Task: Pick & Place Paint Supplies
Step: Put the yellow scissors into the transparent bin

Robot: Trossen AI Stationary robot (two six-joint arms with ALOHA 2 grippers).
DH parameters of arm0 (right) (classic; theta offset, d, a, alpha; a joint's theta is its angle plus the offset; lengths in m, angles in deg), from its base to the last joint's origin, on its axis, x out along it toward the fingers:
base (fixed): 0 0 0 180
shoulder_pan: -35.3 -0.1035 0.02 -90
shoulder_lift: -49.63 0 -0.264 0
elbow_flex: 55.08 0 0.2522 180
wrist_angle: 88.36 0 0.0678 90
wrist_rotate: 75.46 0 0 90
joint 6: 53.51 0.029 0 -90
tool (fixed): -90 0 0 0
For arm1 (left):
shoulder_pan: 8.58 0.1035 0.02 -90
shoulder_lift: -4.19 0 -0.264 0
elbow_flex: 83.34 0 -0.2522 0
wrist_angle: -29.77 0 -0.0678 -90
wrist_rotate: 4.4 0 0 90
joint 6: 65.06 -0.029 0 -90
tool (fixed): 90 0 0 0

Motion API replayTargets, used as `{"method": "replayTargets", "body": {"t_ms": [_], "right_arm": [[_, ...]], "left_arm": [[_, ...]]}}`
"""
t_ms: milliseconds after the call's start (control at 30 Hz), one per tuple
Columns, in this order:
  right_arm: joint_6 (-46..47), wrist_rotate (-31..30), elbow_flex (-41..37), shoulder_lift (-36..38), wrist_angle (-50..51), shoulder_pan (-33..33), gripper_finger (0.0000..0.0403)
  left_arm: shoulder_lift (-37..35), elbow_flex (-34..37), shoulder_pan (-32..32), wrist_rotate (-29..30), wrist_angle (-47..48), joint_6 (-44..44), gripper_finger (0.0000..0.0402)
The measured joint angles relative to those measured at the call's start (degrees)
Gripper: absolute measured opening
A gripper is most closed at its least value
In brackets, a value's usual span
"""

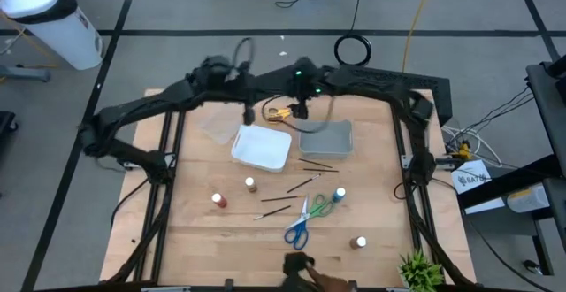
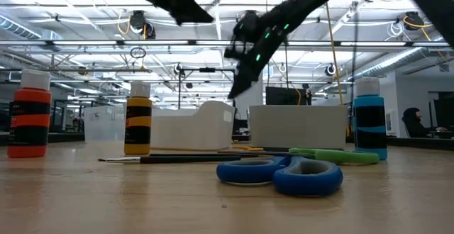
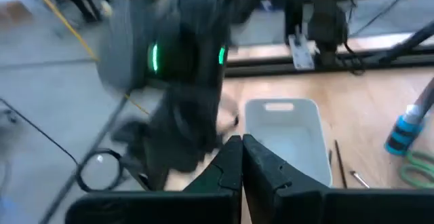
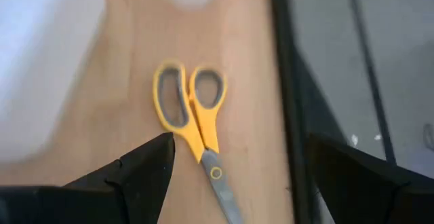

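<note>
Lying between open right hand (image 4: 234, 166) fingers: yellow scissors (image 4: 193, 125), untouched.

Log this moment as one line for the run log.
right gripper: open above yellow scissors | left gripper: shut, empty, near clear bin | scissors on table

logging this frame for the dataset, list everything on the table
yellow scissors: 1, far edge, under right pincer
blue scissors: 1, near middle
green scissors: 1, beside the blue pair
bottles: 4; red and yellow near left, blue by green scissors, one near right
brushes: several, dark, middle
white bin: 1, centre
grey bin: 1, right of it
clear bin: 1, left of it
left pincer: shut, empty
right pincer: open, over yellow scissors
</note>
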Motion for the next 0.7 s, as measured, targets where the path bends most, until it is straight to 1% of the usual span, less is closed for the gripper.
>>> {"method": "replayTargets", "body": {"t_ms": [67, 167, 267, 300, 367, 500, 600, 700], "right_arm": [[-2.6, 0.0, 2.8, -4.7, 1.0, 0.1, 0.0313], [-4.1, -0.1, 5.3, -9.7, 1.5, 0.1, 0.0313], [-3.4, 0.7, 7.4, -13.2, 2.7, -0.2, 0.0313], [-3.6, 2.0, 8.3, -13.7, 4.6, -0.3, 0.0313], [-2.5, 3.5, 8.6, -14.3, 6.3, -0.3, 0.0313], [-3.8, 2.9, 8.6, -14.2, 8.0, -0.8, 0.0313], [-5.0, 1.8, 8.6, -14.1, 12.1, -0.8, 0.0313], [-5.3, 1.5, 8.7, -14.9, 15.7, -0.7, 0.0313]], "left_arm": [[-4.1, 5.0, 0.0, 0.9, -4.3, 1.0, 0.0004], [-9.0, 11.0, 0.1, 4.3, -9.3, 2.3, 0.0013], [-12.0, 14.8, 0.2, 7.2, -10.7, 3.5, 0.0024], [-12.5, 15.7, 0.2, 8.1, -11.0, 3.8, 0.0025], [-12.8, 16.7, 0.1, 8.8, -10.5, 3.9, 0.0024], [-12.8, 17.0, 0.2, 9.5, -10.2, 3.8, 0.0012], [-12.5, 17.0, 0.2, 9.5, -10.3, 3.1, 0.0005], [-12.5, 17.0, 0.1, 9.5, -10.3, 3.2, 0.0007]]}}
